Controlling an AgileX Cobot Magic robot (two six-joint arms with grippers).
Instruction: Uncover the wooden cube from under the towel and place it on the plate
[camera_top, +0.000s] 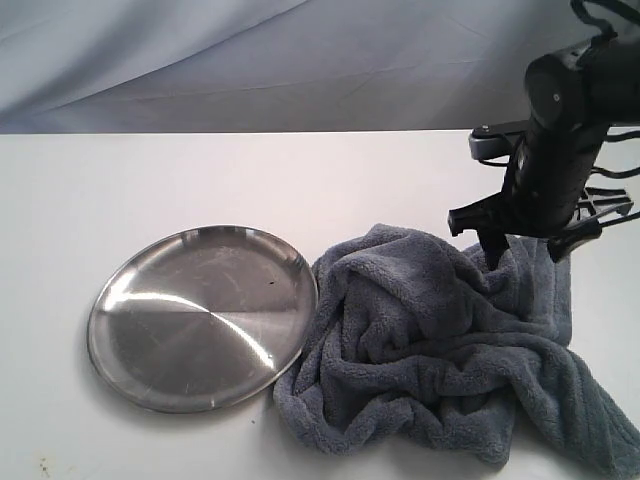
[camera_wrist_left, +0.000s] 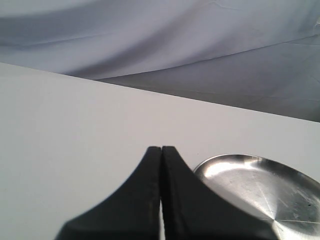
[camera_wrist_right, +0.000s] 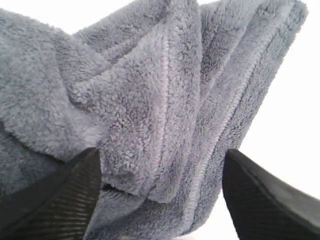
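Observation:
The blue-grey towel (camera_top: 440, 345) lies crumpled on the white table, right of the steel plate (camera_top: 200, 315). No wooden cube shows in any view; the towel's folds hide whatever lies beneath. My right gripper (camera_top: 522, 250) hangs open over the towel's far right corner, one finger touching the cloth. In the right wrist view the gripper (camera_wrist_right: 162, 192) straddles folded layers of the towel (camera_wrist_right: 150, 100) with its stitched hem. My left gripper (camera_wrist_left: 161, 150) is shut and empty, well above the bare table, with the plate (camera_wrist_left: 260, 187) just beyond it. It is out of the exterior view.
A pale blue cloth backdrop (camera_top: 250, 60) hangs behind the table's far edge. Bare white tabletop (camera_top: 150, 180) stretches behind and left of the plate. The towel's lower right corner (camera_top: 610, 440) runs toward the edge of the exterior view.

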